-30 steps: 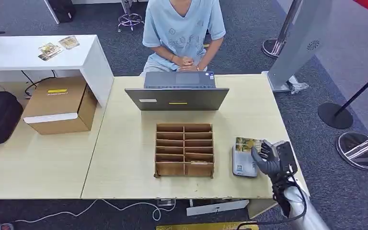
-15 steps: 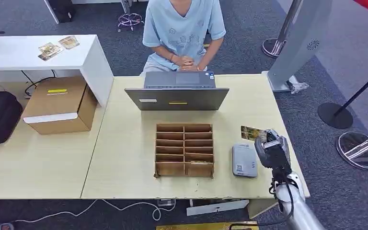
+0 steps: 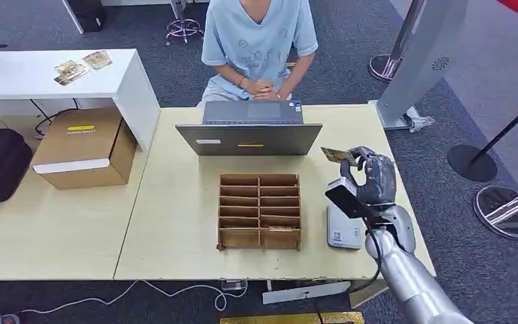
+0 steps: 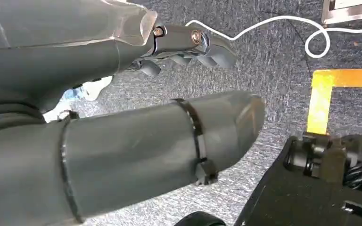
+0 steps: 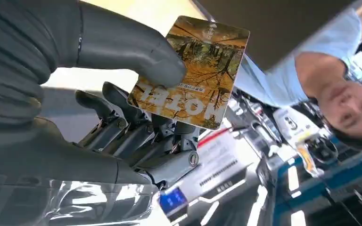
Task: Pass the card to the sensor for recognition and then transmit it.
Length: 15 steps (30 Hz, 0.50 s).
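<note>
While raised above the surface (image 3: 175, 223), right hand (image 3: 372, 177) pinches the card (image 3: 333, 155) between thumb and fingers, card up in the air near the laptop (image 3: 249, 138), past the white sensor (image 3: 342, 231) lying beside the cardboard organizer (image 3: 260, 211). Left hand (image 4: 188, 44) hangs over carpet, fingers curled, holding nothing.

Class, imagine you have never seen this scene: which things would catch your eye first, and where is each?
Most striking is the right hand, raised above the table's right side and pinching a yellow-brown picture card. Just below it the grey-white card sensor lies on the table, beside the cardboard sorting tray. Across the table a person in a light blue shirt sits behind a laptop.
</note>
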### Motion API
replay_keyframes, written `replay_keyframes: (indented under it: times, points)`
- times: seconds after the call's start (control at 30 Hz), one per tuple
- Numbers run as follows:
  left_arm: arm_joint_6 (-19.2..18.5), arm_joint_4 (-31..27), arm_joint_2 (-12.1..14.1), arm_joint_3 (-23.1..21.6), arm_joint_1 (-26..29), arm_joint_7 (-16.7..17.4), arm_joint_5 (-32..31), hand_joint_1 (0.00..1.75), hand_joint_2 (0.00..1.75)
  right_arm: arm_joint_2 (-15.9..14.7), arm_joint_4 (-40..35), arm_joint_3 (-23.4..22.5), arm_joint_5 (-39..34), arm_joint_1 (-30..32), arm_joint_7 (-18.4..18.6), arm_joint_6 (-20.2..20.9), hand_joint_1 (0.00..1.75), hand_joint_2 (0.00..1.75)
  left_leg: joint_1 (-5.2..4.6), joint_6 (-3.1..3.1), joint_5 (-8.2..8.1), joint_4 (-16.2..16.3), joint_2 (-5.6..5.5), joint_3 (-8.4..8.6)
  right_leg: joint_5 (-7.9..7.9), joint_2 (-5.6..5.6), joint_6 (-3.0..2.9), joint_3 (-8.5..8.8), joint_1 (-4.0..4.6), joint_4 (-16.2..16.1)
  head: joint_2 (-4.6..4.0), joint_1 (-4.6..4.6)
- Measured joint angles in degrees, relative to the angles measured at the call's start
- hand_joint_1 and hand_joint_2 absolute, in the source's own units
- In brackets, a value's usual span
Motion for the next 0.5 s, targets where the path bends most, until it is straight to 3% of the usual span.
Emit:
replay_keyframes:
  times: [0.2, 0.5]
  points:
    - [-0.07, 0.00, -0.66, 0.98, -0.27, 0.00, 0.98, 0.00, 0.00, 1.22, 3.34, 0.28, 3.98, -7.55, 1.90, -1.40, 1.75, 1.75, 0.00, 0.00, 0.00, 0.00, -0.02, 0.00, 0.00, 0.00, 0.00, -0.01, 0.00, 0.00, 0.00, 0.00]
    - [0.15, 0.00, -0.94, 2.51, -0.54, 0.00, 2.93, 0.00, 0.00, 4.24, 5.46, 0.31, 5.83, -13.74, 2.73, -0.85, 1.75, 1.75, 0.01, 0.00, 0.00, 0.00, -0.02, -0.02, 0.00, 0.01, 0.00, -0.04, 0.01, 0.01, 0.00, 0.00]
